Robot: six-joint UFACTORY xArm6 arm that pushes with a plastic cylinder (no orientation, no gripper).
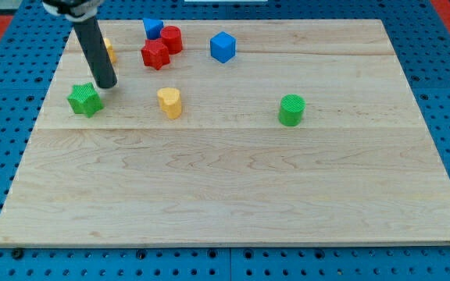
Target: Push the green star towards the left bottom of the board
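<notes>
Tip (107,84) w/o jaws, nothing grasped; green star (85,100) just lower-left, nr touching.

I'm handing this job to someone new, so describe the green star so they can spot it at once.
Start at the wooden board and look to its left edge, about a third of the way down from the top. The green star sits there, just below and left of my tip. It is the only green block with points; the other green block, a round one, sits far right.
</notes>
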